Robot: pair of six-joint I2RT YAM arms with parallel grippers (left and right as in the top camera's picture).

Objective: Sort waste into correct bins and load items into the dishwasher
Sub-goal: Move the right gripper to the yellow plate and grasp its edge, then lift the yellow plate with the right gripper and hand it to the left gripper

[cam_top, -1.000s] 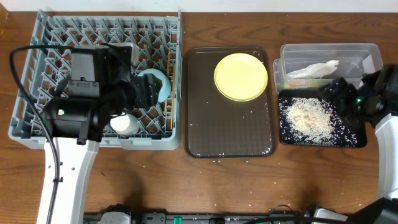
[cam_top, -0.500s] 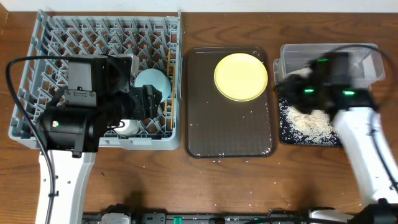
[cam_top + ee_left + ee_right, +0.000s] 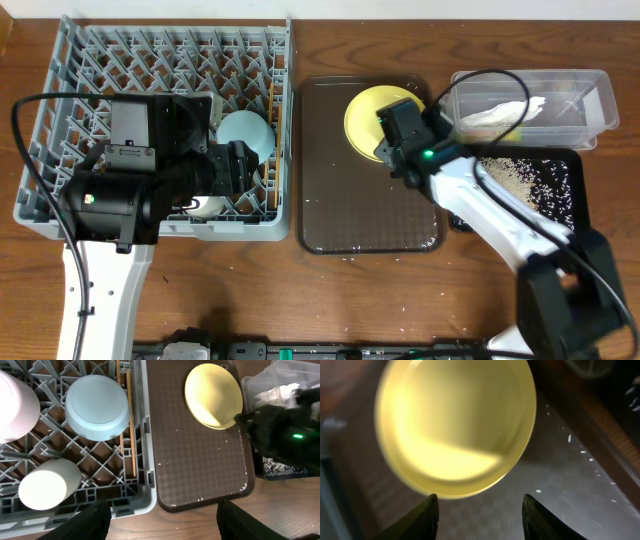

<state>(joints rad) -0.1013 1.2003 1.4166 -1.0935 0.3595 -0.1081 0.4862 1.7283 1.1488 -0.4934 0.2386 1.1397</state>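
Seemingly the yellow plate (image 3: pixel 455 425) is the step in hand: right tool (image 3: pixel 480 520) hovers over it, spread and empty; next, straddle its rim and pinch

The near half of the dark brown rectangular serving tray (image 3: pixel 365 205), mid-bench, lies bare and open to reach. Toward the far edge the right gripper (image 3: pixel 480 497), fingers spread, hangs over the round yellow plate (image 3: pixel 362 115), and its white arm (image 3: pixel 490 205) slants across the glossy black tray (image 3: pixel 555 185) by the right edge. The grey slotted dish rack (image 3: pixel 150 55) walls off the left side.
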